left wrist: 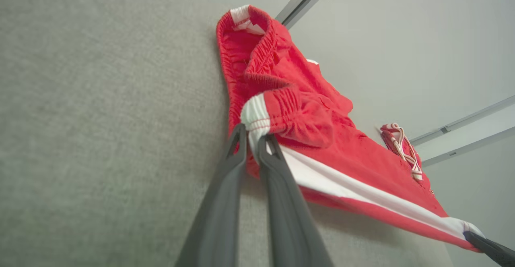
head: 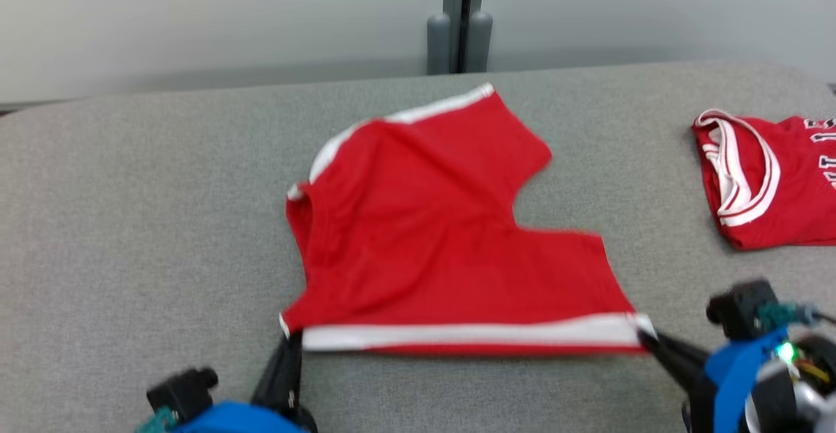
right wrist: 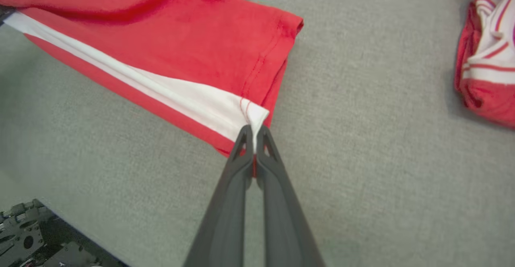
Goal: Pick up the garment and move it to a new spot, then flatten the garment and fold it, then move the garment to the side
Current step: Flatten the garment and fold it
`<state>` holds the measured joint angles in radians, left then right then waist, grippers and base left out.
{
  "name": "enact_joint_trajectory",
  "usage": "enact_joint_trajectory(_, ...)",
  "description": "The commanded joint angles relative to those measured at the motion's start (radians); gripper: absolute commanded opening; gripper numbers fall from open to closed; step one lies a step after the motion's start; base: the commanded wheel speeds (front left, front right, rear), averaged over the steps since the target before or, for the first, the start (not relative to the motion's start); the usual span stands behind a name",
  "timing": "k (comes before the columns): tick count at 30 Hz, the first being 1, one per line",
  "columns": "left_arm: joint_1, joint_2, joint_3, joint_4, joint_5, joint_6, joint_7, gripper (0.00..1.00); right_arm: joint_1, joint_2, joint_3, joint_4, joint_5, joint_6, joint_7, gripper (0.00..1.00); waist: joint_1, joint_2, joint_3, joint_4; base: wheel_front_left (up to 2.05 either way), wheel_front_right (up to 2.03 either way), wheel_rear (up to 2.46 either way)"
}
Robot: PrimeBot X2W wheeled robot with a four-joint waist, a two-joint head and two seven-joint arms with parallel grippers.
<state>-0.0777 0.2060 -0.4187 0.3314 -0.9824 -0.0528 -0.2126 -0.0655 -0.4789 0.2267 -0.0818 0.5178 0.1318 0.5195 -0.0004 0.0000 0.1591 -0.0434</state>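
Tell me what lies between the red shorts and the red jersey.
Bare grey table surface separates the red shorts from the jersey, seen in the head view.

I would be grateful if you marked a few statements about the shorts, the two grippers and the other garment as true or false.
1. The left gripper is shut on the red shorts at the waistband end of their white stripe. True.
2. The right gripper hangs open above the cloth. False: it is shut on the hem corner of the shorts, at the other end of the stripe.
3. A second red garment lies on the grey surface to the robot's right, apart from the shorts. True.
4. The shorts are blue with a black stripe. False: they are red with a white stripe.
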Motion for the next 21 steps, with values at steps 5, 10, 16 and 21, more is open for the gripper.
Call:
enact_joint_trajectory(5, 0.182, 0.073, -0.047, -0.182, 0.017, 0.081, 0.084, 0.00, 0.241, 0.082, -0.137, -0.196, -0.055, -0.001, 0.231, 0.00, 0.0004, 0.0000, -0.043, -0.003, 0.00, 0.00, 0.00)
enact_joint_trajectory(10, 0.312, 0.139, -0.090, -0.390, 0.022, 0.164, 0.187, 0.00, 0.385, 0.170, -0.246, -0.379, -0.097, -0.001, 0.398, 0.00, 0.0004, 0.0000, -0.039, 0.009, 0.00, 0.00, 0.00)
enact_joint_trajectory(16, 0.290, 0.174, -0.086, -0.581, -0.006, 0.228, 0.294, 0.00, 0.309, 0.166, -0.258, -0.472, -0.121, -0.001, 0.375, 0.00, 0.0004, 0.0000, -0.019, 0.038, 0.00, 0.00, 0.00)
enact_joint_trajectory(21, 0.166, 0.162, -0.075, -0.609, -0.002, 0.251, 0.354, 0.00, 0.142, 0.101, -0.215, -0.397, -0.112, -0.001, 0.290, 0.00, 0.0004, 0.0000, 0.007, 0.055, 0.00, 0.00, 0.00)
